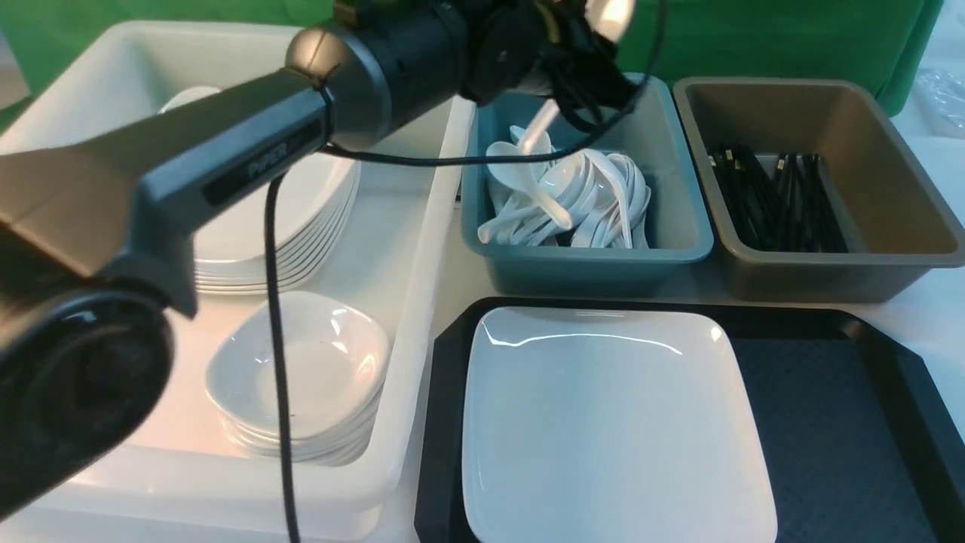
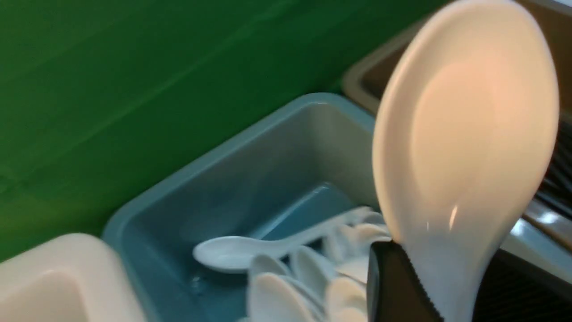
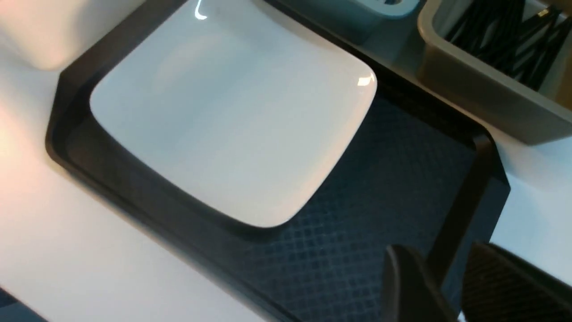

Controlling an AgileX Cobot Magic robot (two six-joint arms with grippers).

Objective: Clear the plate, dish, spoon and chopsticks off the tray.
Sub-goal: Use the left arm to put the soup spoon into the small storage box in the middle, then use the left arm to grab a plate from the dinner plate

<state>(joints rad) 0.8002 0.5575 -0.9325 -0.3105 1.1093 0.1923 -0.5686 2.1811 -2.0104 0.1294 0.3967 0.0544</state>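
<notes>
From my seat the table (image 1: 932, 320) is a plain white top with four containers sitting directly on it. On the left is a large white tub (image 1: 426, 249), reaching from the near side well towards the far side. Just right of it, at the far side, I see a teal bin (image 1: 588, 260), and a grey-brown bin (image 1: 829, 280) stands close beside that on its right. Nearer to me, in front of both bins, the black tray (image 1: 829, 422) lies flat with its left rim just beside the tub. Bare table shows between the tray and the bins.
</notes>
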